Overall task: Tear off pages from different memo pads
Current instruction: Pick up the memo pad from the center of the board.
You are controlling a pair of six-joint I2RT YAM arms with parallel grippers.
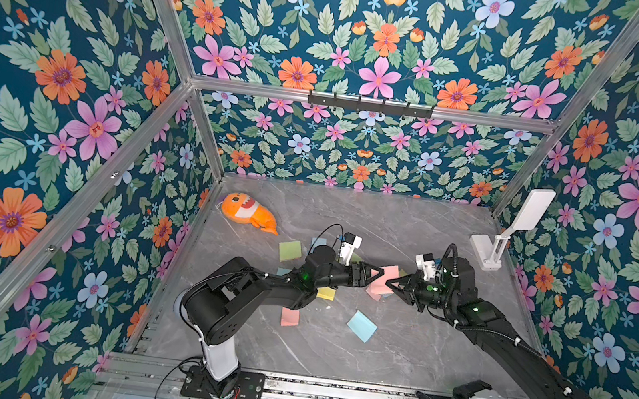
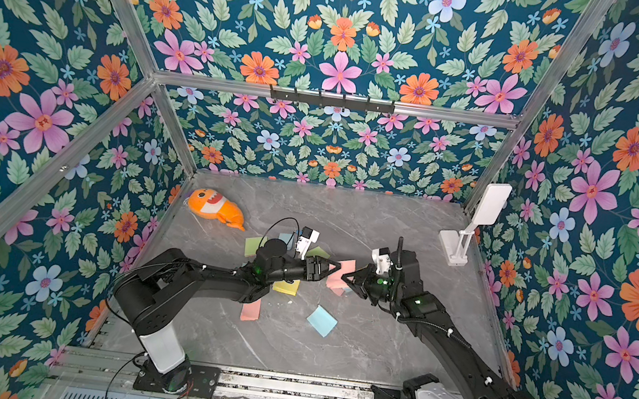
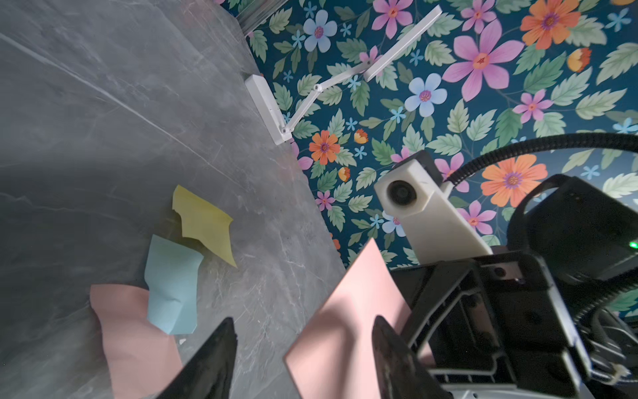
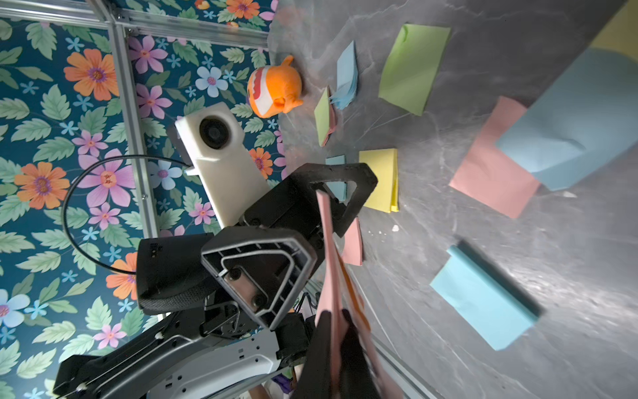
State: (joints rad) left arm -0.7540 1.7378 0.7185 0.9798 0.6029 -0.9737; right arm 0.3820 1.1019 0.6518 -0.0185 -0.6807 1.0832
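Above the table's middle, the right fingers (image 4: 322,349) pinched a pink memo pad while the left fingers (image 3: 217,355) stood spread astride it. The tear was still to come; next, the right should drop it on the loose pages (image 3: 172,286) nearby, and the left seek another pad.

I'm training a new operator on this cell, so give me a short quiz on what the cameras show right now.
1. True or false: the left gripper has its fingers shut on the pink memo pad.
2. Which thing lies at the far left of the table? A) orange plush fish B) white folding stand C) yellow page
3. In the left wrist view, what colour is the page that overlaps the loose pink page?
Key: 1 false: those fingers stand apart, and the right gripper is shut on the pad. 2 A. 3 the blue page.
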